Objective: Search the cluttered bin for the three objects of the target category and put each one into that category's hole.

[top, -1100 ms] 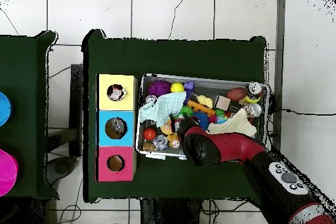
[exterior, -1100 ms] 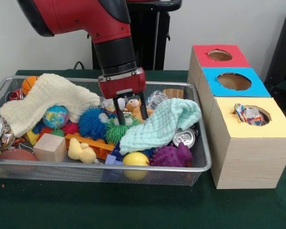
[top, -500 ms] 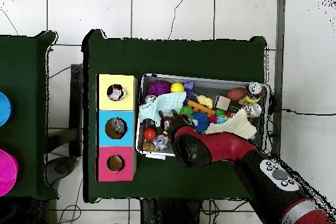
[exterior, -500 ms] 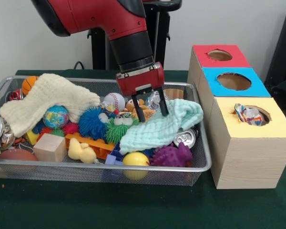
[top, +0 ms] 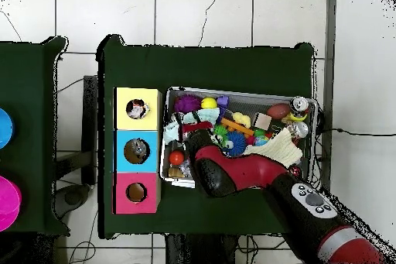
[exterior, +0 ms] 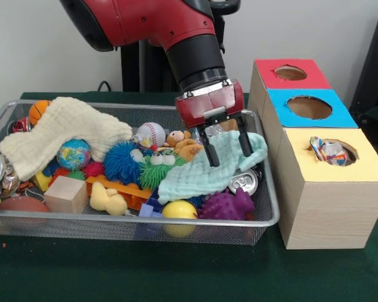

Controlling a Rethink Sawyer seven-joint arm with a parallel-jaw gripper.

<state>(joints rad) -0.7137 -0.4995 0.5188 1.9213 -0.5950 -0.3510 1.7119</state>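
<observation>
Counter [exterior: 50,270] carries the mesh bin [exterior: 264,217], full of toys. Farther back, the tool [exterior: 228,145] hangs with fingers spread wide, empty, just over the mint cloth [exterior: 201,173]. Crumpled paper [exterior: 327,151] sits in the yellow box's hole [exterior: 343,148].

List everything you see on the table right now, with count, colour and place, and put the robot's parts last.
Wire mesh bin: one, silver, on the green table.
Mint waffle cloth: one, right part of bin.
Cream knit cloth: one, left part of bin.
Baseball: one, white, centre back.
Globe ball: one, blue-green, under cream cloth.
Wooden cube: one, tan, front left.
Purple spiky toy: one, front right.
Sorting boxes: three, red, blue and yellow tops, right of bin.
Claw: one, black fingers open, over mint cloth.
</observation>
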